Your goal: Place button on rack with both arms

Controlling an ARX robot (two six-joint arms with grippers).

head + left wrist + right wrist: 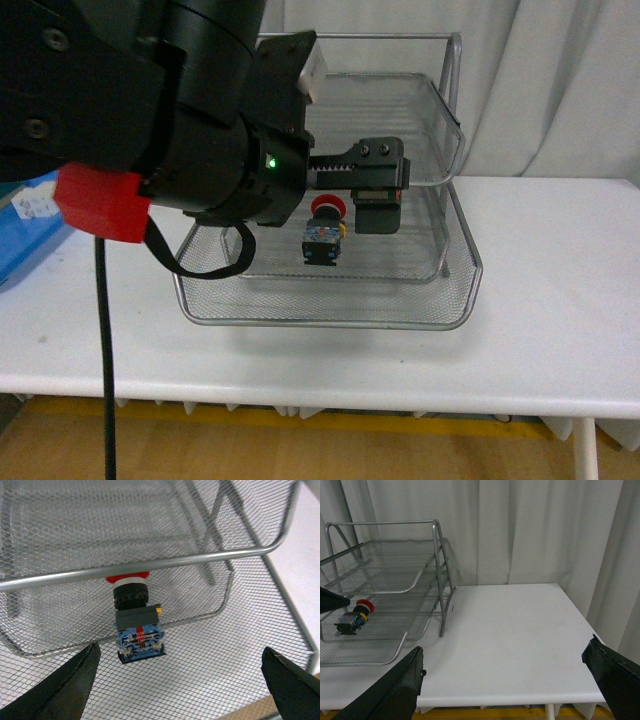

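Rack [330, 300]: wire mesh, shiny metal tube rim. Button [137, 625] in it: red cap, matt black plastic body. Table [520, 630] under rack: smooth matt white. Curtain [535, 530] behind: cloth.

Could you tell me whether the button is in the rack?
In: the button lies sideways on a mesh tray of the rack.

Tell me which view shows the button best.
The left wrist view: the button sits close up in the middle with its body markings clear, though a rim of the rack crosses its red cap. The front view shows the button smaller, lying in the rack. The right wrist view shows it tiny and far off.
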